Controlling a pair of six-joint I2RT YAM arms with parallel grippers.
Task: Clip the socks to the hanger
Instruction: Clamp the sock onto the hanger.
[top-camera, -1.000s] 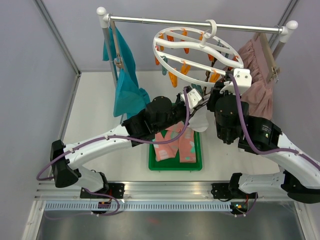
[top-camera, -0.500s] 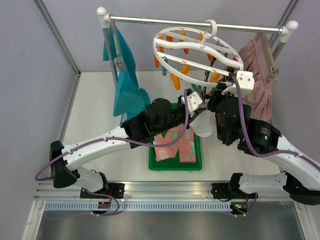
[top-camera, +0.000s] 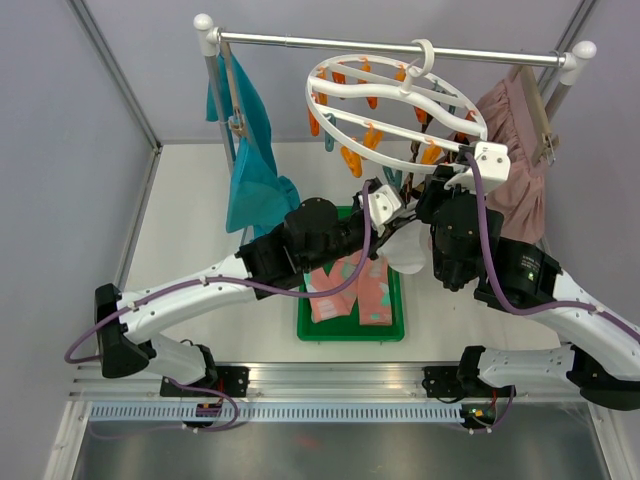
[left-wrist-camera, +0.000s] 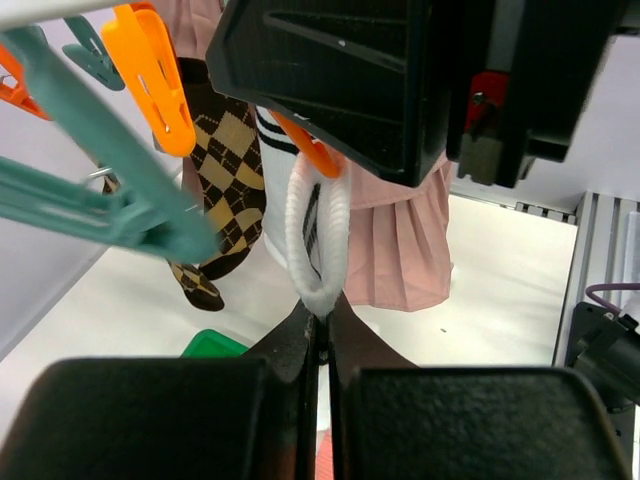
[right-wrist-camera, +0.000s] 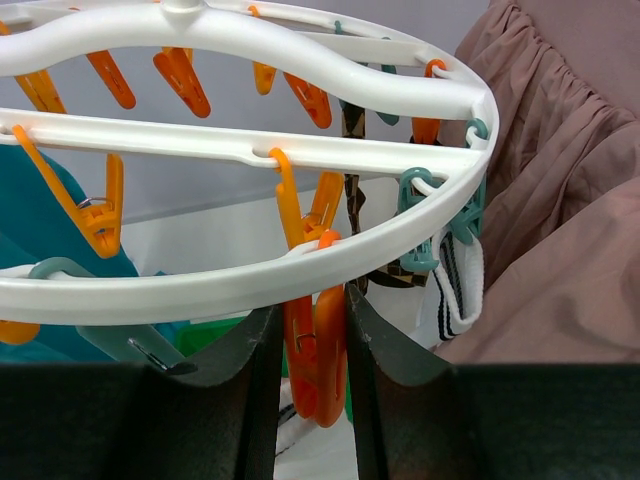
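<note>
Under the rim of the large round white plastic hanger (right-wrist-camera: 200, 288), your right gripper (right-wrist-camera: 306, 340) squeezes a small orange plastic clip (right-wrist-camera: 315, 375). Your left gripper (left-wrist-camera: 320, 330) is pinched tight on the white knit sock (left-wrist-camera: 298, 235), whose length runs straight toward that clip.

Left gripper (left-wrist-camera: 322, 322) pinched; right gripper (right-wrist-camera: 312, 325) half-closed

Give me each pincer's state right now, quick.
Left pincer: closed, pinching the white sock.
Right pincer: closed on an orange clip of the hanger.
</note>
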